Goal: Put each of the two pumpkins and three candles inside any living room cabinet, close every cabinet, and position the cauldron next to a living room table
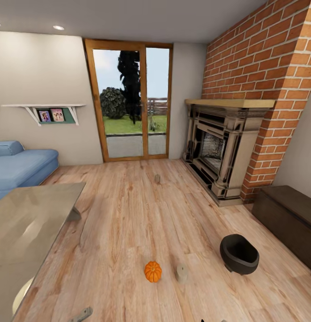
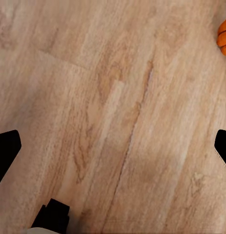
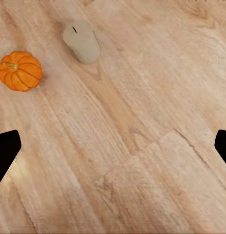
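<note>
Head view: pumpkin (image 1: 153, 271) beside candle (image 1: 182, 272), cauldron (image 1: 239, 254) near cabinet (image 1: 287, 217).

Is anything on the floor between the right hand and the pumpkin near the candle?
Nothing visible. In the right wrist view bare floorboards run from the open right hand to the pumpkin; the candle stands beside it, apart, not in front.
</note>
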Tool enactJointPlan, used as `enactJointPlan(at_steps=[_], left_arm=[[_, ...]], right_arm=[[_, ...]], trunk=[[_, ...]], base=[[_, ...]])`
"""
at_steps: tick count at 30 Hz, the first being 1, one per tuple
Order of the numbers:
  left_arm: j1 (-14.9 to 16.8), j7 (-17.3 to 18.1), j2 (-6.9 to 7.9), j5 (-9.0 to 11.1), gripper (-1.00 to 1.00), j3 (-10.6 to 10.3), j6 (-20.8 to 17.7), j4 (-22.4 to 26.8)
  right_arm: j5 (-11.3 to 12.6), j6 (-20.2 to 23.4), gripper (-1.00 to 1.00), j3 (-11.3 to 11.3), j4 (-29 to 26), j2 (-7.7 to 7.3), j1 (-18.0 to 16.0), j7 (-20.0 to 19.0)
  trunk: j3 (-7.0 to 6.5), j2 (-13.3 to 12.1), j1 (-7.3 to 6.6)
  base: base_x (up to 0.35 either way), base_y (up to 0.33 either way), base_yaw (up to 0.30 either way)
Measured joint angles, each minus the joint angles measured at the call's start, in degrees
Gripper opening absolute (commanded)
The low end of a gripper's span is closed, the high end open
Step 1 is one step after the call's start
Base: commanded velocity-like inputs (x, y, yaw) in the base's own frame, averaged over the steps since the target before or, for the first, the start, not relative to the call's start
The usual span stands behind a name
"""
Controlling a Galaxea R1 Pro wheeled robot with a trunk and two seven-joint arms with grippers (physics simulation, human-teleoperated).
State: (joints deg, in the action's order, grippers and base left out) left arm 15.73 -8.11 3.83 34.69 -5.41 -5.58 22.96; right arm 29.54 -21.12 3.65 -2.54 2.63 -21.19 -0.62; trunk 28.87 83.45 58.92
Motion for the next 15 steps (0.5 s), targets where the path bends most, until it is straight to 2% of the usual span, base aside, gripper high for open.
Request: enactJointPlan(at_steps=[4,6,10,15], left_arm=[[0.00,0.03,-0.02,0.00,1.00,0.00,0.00,0.00],[0.00,0.01,-0.03,0.00,1.00,0.00,0.00,0.00],[0.00,0.04,-0.03,0.00,1.00,0.00,0.00,0.00],[0.00,0.04,-0.04,0.00,1.00,0.00,0.00,0.00]], right_arm=[[0.13,0.66,1.00,0.00,0.22,0.07,-0.01,0.23],[0.07,2.47,1.00,0.00,0.24,0.08,-0.03,0.35],[-0.10,5.38,1.00,0.72,0.16,0.09,0.00,0.44],[-0.05,6.18,1.00,1.93,0.10,0.04,0.02,0.29]], trunk=[[0.00,0.00,0.00],[0.00,0.00,0.00],[0.00,0.00,0.02],[0.00,0.00,0.02]], base=[[0.269,0.014,0.000],[0.225,0.004,0.000],[0.087,0.001,0.000],[0.052,-0.028,0.000]])
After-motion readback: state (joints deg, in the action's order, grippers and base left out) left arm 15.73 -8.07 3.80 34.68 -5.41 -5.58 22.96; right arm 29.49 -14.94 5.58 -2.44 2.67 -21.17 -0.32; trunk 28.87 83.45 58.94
